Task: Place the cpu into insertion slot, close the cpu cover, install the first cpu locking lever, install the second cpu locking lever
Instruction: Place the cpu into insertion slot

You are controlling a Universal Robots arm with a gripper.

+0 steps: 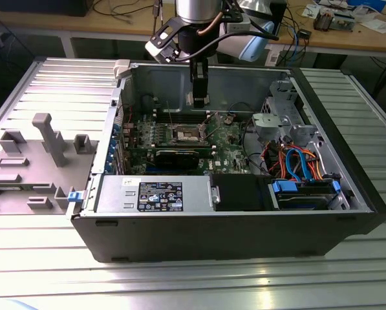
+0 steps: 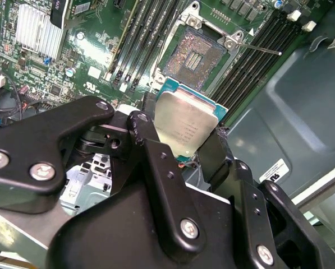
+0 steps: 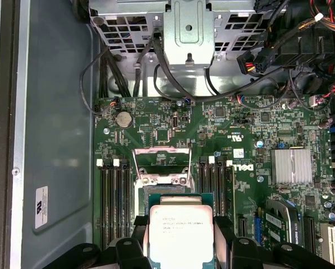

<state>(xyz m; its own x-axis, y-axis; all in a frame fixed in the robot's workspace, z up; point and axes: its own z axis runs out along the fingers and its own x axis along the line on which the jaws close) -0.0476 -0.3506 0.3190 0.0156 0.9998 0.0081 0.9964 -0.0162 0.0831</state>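
Note:
My gripper hangs inside the open computer case, above the motherboard and just beyond the insertion slot in the exterior view. It is shut on the cpu, a flat square chip with a dull silver top, pinched by two opposite edges between the black fingers. The insertion slot lies bare a little way from the chip, its contact field showing. In the first wrist view the cpu hides most of the slot. The cpu cover stands raised at the slot's far side. A thin locking lever sticks out beside the slot.
Long black memory slots flank the socket on both sides. A coin battery, a finned heatsink, a metal drive cage and cable bundles crowd the case. A grey fixture sits on the table at the exterior view's left.

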